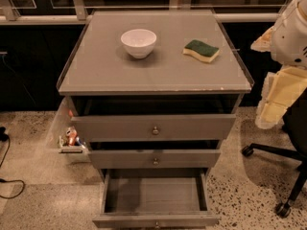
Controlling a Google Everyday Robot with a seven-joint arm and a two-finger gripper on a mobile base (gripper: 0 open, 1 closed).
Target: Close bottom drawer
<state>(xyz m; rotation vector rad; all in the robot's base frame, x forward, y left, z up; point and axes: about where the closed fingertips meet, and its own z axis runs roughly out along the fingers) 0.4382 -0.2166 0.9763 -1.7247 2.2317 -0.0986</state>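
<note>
The bottom drawer stood pulled far out from the base of the grey cabinet, its bare inside in full view from above. Its front panel lay at the lower edge of the view, and the small round knob at mid-front was partly cut off there. Above it, the middle drawer and the top drawer sat much further in, each with a small metal knob at the centre of its front.

On the table that formed the cabinet's top, a white bowl stood upright near the middle. A green-and-yellow sponge lay to its right, well apart from it.

The gripper hung at the right edge of the view, beside the table's right corner, below the arm's white rounded housing. It was well apart from the bottom drawer and touched nothing that could be seen. Its jaws were spread fully open.

A clear plastic bin holding cans sat on the speckled floor against the cabinet's left side. The black legs and castors of an office chair stood to the right.
</note>
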